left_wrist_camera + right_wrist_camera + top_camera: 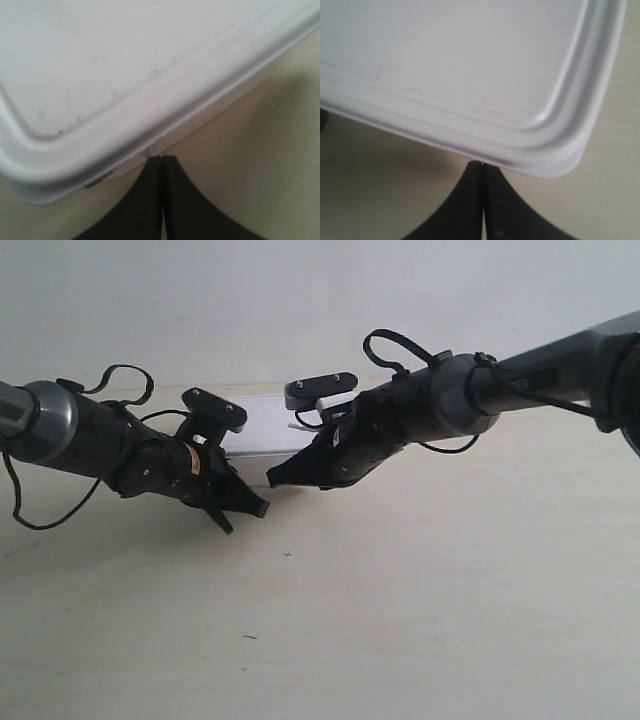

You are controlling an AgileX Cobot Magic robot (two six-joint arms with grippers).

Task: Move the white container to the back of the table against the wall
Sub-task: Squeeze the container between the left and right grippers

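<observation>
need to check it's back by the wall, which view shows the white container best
The exterior view: it shows the white container on the table close to the wall, though arms cover parts. The left wrist view shows only a lid corner at the shut left gripper; the right wrist view likewise, at the right gripper.

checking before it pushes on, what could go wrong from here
1. The left gripper and right gripper are both shut, with their tips only pressed against the container's rim. A tip could slip under the rim and tip it up.
2. Uneven pushing might turn it askew on the table.
3. In the exterior view it sits close to the wall, so a hard push could jam it there.
</observation>
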